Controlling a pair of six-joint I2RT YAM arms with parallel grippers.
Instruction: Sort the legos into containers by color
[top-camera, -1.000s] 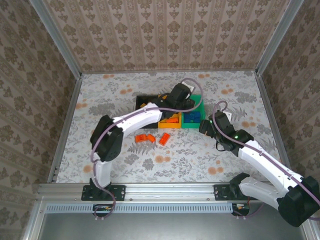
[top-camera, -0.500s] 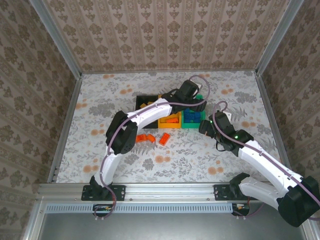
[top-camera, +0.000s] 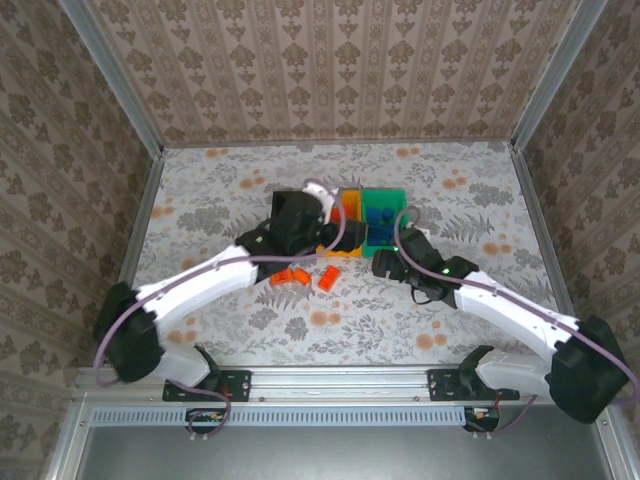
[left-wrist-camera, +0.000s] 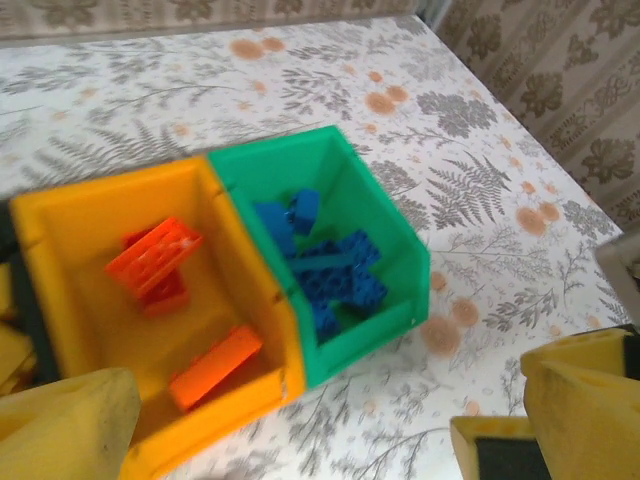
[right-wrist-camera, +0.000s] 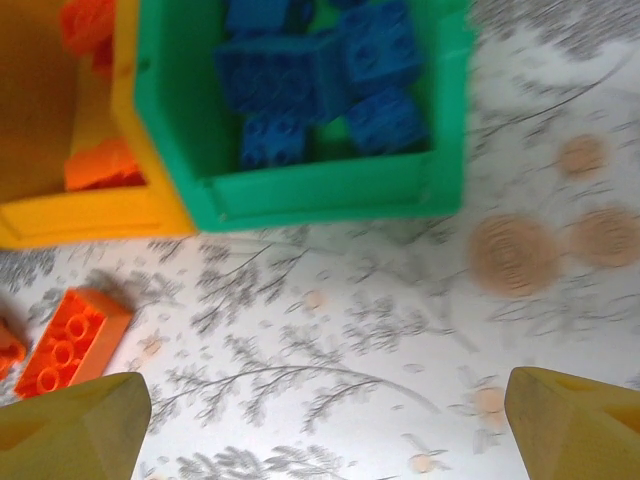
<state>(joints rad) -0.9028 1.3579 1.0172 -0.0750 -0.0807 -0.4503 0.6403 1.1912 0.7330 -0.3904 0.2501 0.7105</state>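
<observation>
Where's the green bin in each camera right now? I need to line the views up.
Top external: the green bin sits just right of centre, at the right end of the bin row.
Left wrist: centre of the picture, with blue legos inside.
Right wrist: upper middle, cut by the top edge.
Shared landmark: the orange-yellow bin joined to its picture-left side.

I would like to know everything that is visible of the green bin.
The green bin is a small rectangular box of smooth plastic. It is open at the top and stands upright on the flower-patterned table. One side is joined to the orange-yellow bin. Inside lies a loose heap of blue bricks, all below the rim.
</observation>
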